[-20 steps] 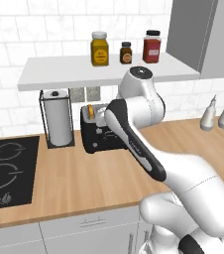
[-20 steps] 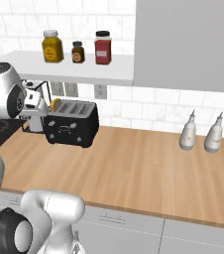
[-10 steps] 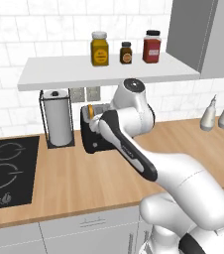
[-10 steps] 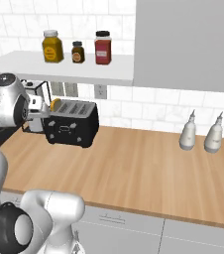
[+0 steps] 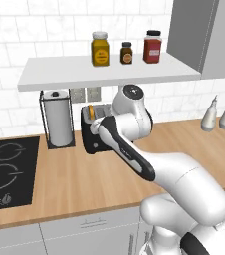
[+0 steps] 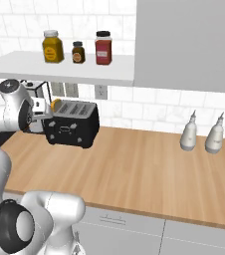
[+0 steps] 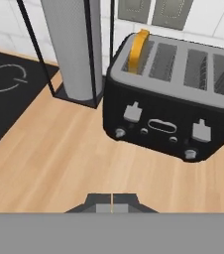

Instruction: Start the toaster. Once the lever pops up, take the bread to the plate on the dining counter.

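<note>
Since a second before, we saw the arm swing further left, so the gripper [image 7: 112, 198] now hung in front of the toaster [image 7: 171, 106], apart from it, its jaws pressed fully together and holding nothing. The toaster stood near the back edge of the wood counter [image 6: 149, 169], just beside the paper-towel roll [image 7: 74, 49]. We counted four slots, two levers and one slice of bread [image 7: 138, 49] upright in the slot nearest the roll. Three jars [image 5: 127, 48] lined the shelf [image 5: 104, 72]; two bottles [image 6: 204, 133] stood toward the counter's right end.
</note>
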Tool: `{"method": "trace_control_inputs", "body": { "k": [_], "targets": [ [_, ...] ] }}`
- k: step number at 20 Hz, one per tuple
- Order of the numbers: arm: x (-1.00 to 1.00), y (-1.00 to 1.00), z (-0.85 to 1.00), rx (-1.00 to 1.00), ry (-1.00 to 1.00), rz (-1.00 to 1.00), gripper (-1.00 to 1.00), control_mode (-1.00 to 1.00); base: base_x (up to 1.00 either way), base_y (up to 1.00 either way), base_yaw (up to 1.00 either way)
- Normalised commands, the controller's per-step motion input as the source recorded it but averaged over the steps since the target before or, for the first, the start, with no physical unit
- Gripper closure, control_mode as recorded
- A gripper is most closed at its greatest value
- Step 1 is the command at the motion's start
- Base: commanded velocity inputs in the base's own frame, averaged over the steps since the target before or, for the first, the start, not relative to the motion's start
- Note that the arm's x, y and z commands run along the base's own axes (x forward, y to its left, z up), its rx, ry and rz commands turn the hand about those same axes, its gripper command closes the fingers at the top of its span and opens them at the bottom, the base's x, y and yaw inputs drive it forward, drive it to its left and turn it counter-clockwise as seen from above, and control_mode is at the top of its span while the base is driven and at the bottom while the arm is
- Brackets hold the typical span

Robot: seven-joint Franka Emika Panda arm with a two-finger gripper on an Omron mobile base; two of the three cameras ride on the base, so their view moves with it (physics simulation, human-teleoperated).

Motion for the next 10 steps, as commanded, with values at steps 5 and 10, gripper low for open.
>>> {"method": "trace_control_inputs", "body": {
  "k": [5, 10],
  "targets": [
    [0.23, 0.00, 0.00, -0.05, 0.00, 0.00, 1.00, -1.00, 0.00, 0.00, 0.00],
    [0.14, 0.00, -0.07, -0.02, -0.01, 0.00, 1.00, -1.00, 0.00, 0.00, 0.00]
  ]
}}
